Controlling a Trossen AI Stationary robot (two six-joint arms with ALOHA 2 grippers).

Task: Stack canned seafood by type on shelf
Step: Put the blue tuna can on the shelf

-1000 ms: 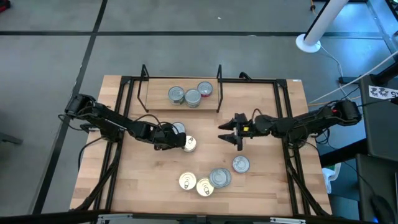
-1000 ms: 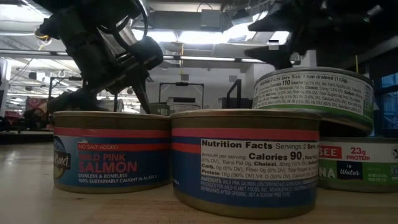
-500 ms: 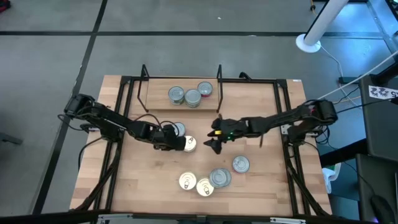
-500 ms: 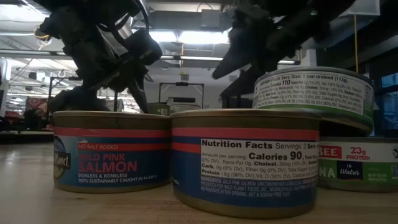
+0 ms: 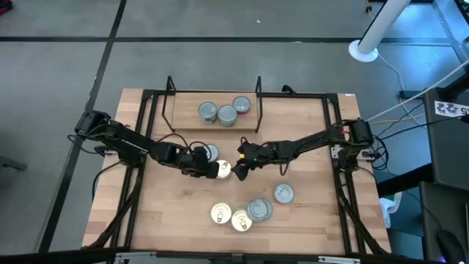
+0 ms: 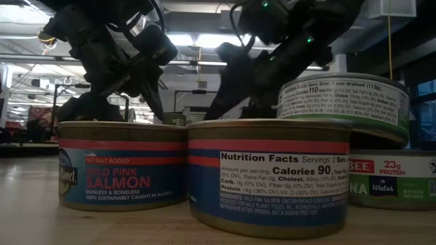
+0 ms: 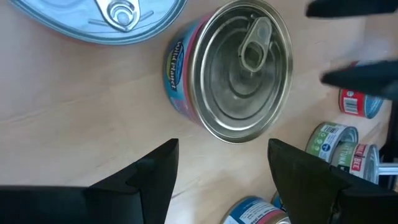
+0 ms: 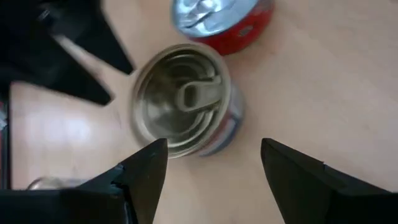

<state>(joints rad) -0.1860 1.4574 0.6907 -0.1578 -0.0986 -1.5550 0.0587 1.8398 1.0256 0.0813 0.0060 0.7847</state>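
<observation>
Shelf (image 5: 187,119) at the table's far edge carries three tins (image 5: 226,111), one with a red side. Mid-table, a gold-lidded can (image 5: 223,170) lies between the left gripper (image 5: 207,168) and right gripper (image 5: 239,168); both spread open, neither gripping. Four more cans (image 5: 249,210) cluster near the front edge.
</observation>
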